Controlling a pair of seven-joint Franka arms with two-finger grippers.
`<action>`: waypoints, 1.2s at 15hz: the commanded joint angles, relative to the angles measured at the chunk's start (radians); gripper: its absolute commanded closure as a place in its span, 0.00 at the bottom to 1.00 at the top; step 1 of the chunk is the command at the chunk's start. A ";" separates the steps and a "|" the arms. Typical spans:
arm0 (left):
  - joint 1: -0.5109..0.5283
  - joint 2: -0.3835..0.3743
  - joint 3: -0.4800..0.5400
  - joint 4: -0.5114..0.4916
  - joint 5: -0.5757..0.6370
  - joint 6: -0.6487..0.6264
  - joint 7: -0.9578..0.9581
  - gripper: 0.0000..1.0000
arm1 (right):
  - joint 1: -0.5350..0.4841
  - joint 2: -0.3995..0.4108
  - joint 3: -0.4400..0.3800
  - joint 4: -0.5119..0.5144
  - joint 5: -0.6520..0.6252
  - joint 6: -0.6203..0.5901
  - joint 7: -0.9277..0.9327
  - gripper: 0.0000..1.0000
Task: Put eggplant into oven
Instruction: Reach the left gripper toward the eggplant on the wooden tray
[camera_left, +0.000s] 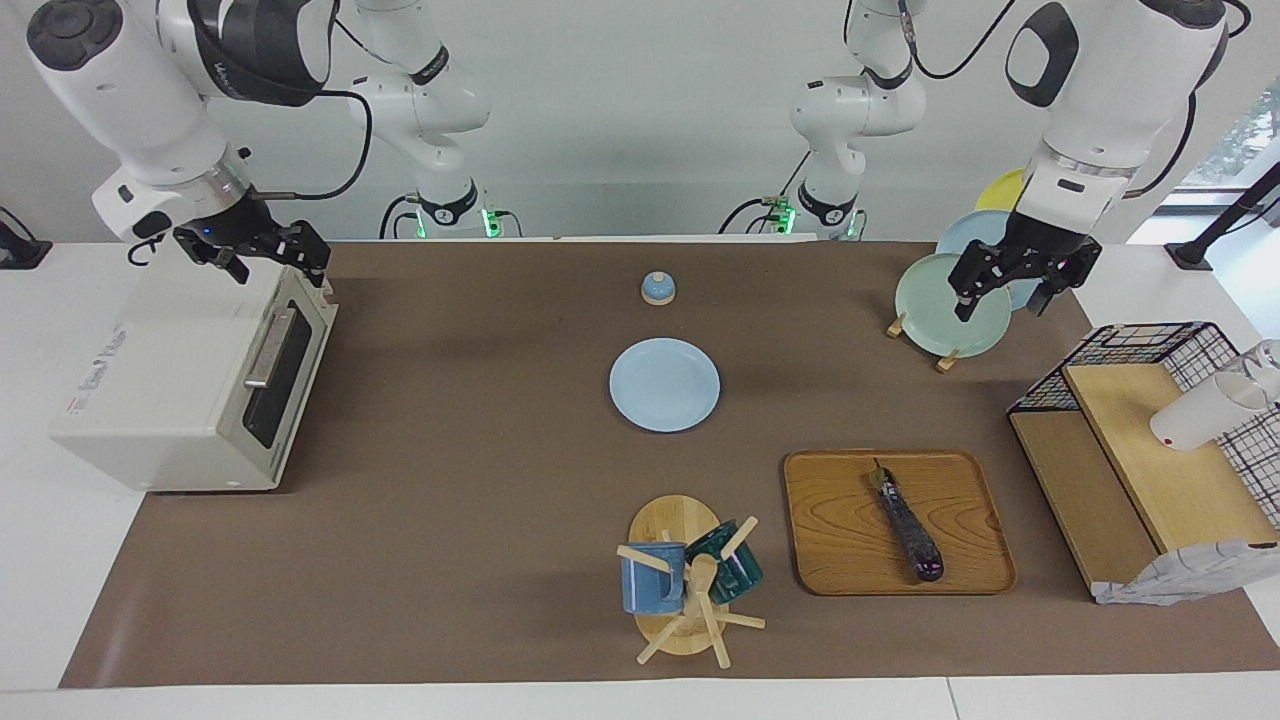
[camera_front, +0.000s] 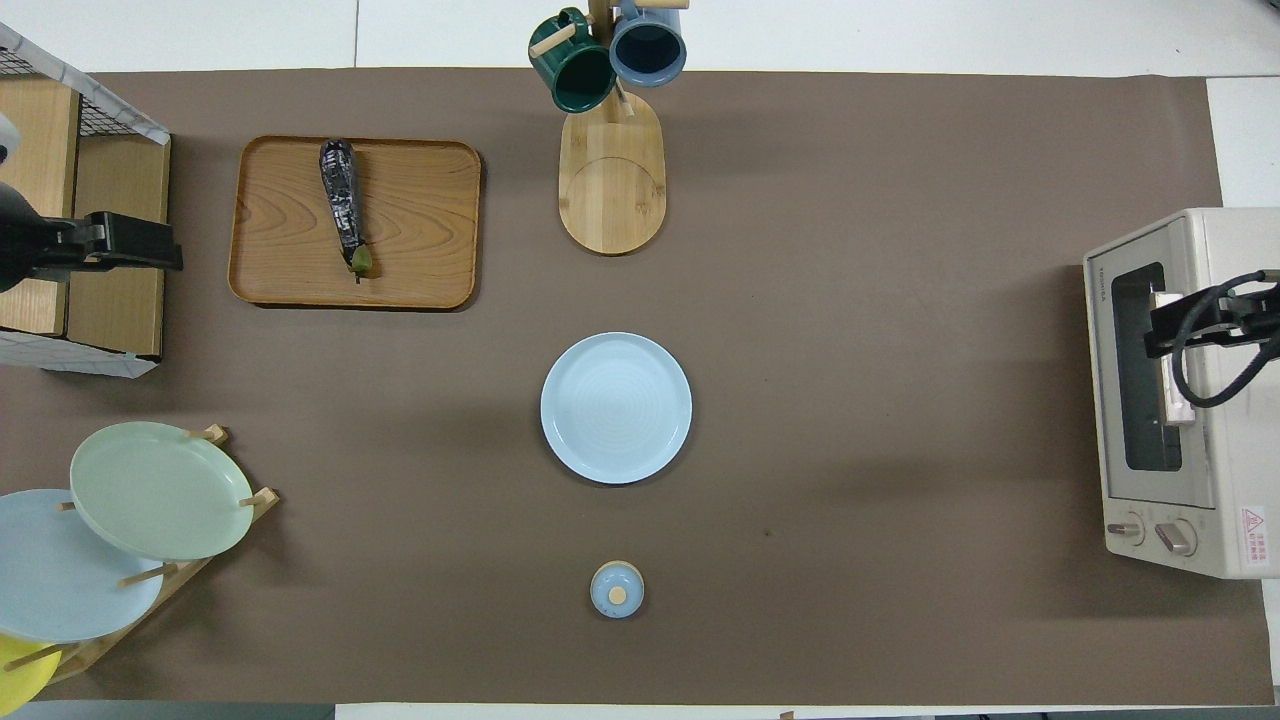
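The eggplant (camera_left: 908, 525) is long, dark and glossy. It lies on a wooden tray (camera_left: 830, 530), its green stem end toward the robots; it also shows in the overhead view (camera_front: 341, 200). The white oven (camera_left: 170, 390) stands at the right arm's end of the table with its dark glass door (camera_left: 275, 380) closed. My right gripper (camera_left: 280, 272) is open and empty, just above the oven's front top edge, over the door handle (camera_front: 1170, 325). My left gripper (camera_left: 1000, 308) is open and empty, raised above the wire basket and well apart from the eggplant.
A light blue plate (camera_left: 664, 384) lies mid-table, with a small blue lid (camera_left: 658, 288) nearer the robots. A mug tree (camera_left: 690, 580) with two mugs stands beside the tray. A plate rack (camera_left: 945, 300) and a black wire basket (camera_left: 1150, 450) stand at the left arm's end.
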 joint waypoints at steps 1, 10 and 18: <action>-0.015 0.039 0.009 -0.051 -0.059 0.102 -0.010 0.00 | -0.009 -0.017 -0.006 -0.038 0.030 0.035 0.001 0.32; -0.059 0.337 0.013 -0.031 -0.084 0.336 -0.015 0.02 | -0.013 -0.076 -0.006 -0.260 -0.071 0.334 -0.019 1.00; -0.081 0.564 0.012 0.104 -0.071 0.403 -0.066 0.06 | -0.078 -0.073 -0.006 -0.365 -0.071 0.391 -0.042 1.00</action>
